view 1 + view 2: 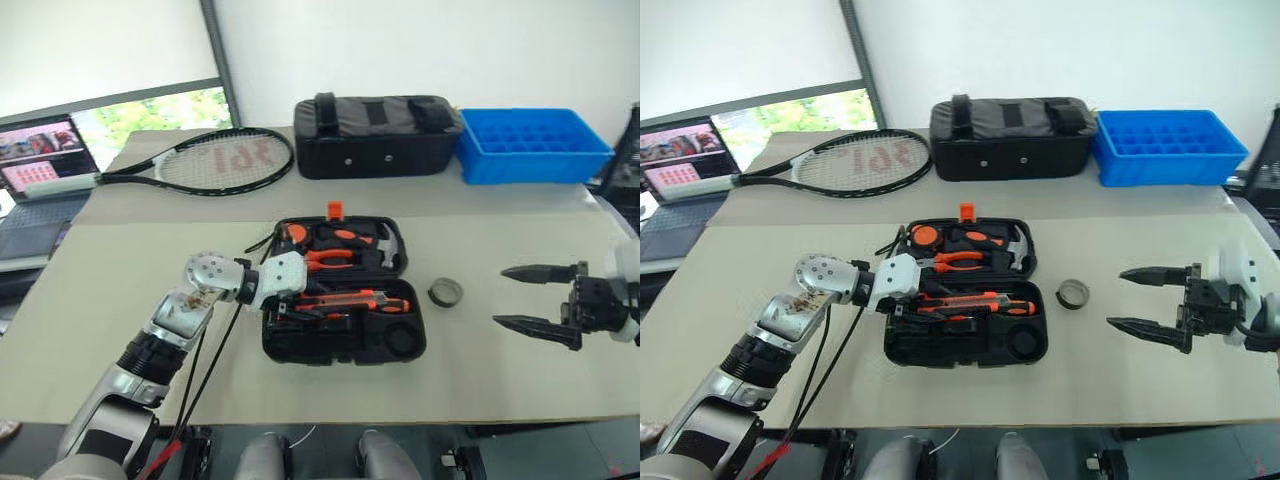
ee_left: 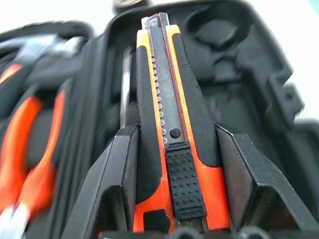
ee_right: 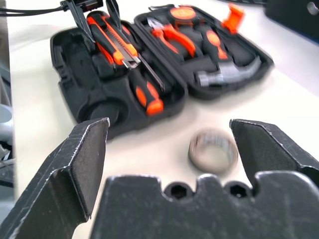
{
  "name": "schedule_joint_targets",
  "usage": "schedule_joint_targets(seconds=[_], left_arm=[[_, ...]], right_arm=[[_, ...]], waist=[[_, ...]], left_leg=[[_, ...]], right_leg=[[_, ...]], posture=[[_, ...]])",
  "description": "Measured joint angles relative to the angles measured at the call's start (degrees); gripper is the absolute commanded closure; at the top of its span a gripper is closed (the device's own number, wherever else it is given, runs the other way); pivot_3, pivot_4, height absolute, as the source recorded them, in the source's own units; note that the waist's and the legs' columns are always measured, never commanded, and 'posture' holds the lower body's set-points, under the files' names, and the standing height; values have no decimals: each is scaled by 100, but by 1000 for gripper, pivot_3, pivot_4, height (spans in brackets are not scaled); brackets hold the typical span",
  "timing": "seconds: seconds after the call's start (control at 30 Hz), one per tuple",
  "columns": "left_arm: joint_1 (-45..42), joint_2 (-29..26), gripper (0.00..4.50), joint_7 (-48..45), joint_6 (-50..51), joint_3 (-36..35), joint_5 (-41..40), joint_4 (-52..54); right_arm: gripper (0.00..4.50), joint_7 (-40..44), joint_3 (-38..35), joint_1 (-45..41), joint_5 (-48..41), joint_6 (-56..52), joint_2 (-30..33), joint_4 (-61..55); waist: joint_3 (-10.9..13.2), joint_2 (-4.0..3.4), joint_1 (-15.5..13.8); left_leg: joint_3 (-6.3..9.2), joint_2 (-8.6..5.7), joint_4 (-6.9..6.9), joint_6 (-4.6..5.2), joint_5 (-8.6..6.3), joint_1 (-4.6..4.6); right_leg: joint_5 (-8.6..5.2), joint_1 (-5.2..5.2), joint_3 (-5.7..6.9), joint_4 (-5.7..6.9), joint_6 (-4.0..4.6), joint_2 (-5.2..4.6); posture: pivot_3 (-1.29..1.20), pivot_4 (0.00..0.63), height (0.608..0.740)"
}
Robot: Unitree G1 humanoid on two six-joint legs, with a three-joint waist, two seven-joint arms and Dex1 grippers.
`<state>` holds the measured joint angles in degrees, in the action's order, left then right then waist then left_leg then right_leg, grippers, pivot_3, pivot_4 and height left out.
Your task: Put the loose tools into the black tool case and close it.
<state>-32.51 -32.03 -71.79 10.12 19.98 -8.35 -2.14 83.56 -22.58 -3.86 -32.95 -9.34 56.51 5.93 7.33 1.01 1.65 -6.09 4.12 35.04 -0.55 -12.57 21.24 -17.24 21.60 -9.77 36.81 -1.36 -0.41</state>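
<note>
Left gripper [image 2: 169, 164] clamps utility knife [image 2: 169, 99] over black tool case [image 1: 300, 345] — right gripper [image 1: 520, 297] wide, empty.

No readable text, red mark on racket strings [image 1: 235, 154] illegible

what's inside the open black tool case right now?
Open black hard-plastic tool case: pliers, hammer, screwdriver, and orange-black utility knife between left gripper fingers. Slots beneath the tools are covered.

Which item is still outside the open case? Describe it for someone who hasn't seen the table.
Find the open black tool case in the middle of the table. Just beside its near half, toward the blue tray side, a small tape roll lies flat. It is the one round, dark ring, with no orange on it.
</note>
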Motion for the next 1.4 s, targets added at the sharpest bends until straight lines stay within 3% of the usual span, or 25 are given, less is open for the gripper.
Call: schedule_joint_targets(seconds=[0.13, 0.6, 1.07, 1.13, 1.17, 1.3, 1.4], left_arm=[[185, -34, 2728, -20, 63, 67, 45, 171], [851, -564, 2728, 314, 1397, 246, 173, 1479], [859, -901, 2728, 271, 1481, 275, 176, 1700], [832, -870, 1725, 263, 1462, 287, 176, 1643], [817, -837, 1556, 289, 1444, 292, 189, 1602], [754, -715, 97, 447, 1294, 244, 253, 1444], [752, -617, 21, 498, 1200, 143, 191, 1339]], right_arm=[[0, 14, -149, 91, -2, -2, 1, -145], [0, 249, -307, 468, -227, -123, 0, -507], [0, 257, -251, 411, -422, -294, -3, -655], [0, 257, -243, 374, -422, -294, -33, -655], [0, 257, -240, 363, -422, -294, -43, -655], [0, 259, -221, 351, -421, -294, -56, -655], [0, 265, -222, 353, -421, -293, -56, -652]], waist=[[0, -1, 106], [-3, -8, 74], [-3, -8, 81], [-3, -8, 79], [-3, -8, 76], [-3, -9, 63], [-3, -8, 56]], left_leg=[[40, -11, 23, 3, -2, -14], [130, -18, 83, 33, -21, 11], [134, -18, 83, 34, -21, 11], [135, -18, 83, 34, -21, 11], [135, -19, 83, 34, -21, 11], [135, -19, 83, 35, -21, 14], [137, -19, 83, 35, -21, 17]], right_leg=[[-7, -38, 29, -7, -19, -10], [-8, -55, 114, -7, -22, -18], [-8, -56, 117, -7, -20, -17], [-9, -56, 117, -7, -20, -17], [-8, -56, 117, -7, -20, -17], [-8, -56, 118, -10, -20, -18], [-8, -55, 120, -10, -20, -18]], posture=[[0, 150, 708], [0, 150, 708], [0, 150, 708], [0, 150, 708], [0, 150, 708], [0, 150, 708], [0, 150, 708]])
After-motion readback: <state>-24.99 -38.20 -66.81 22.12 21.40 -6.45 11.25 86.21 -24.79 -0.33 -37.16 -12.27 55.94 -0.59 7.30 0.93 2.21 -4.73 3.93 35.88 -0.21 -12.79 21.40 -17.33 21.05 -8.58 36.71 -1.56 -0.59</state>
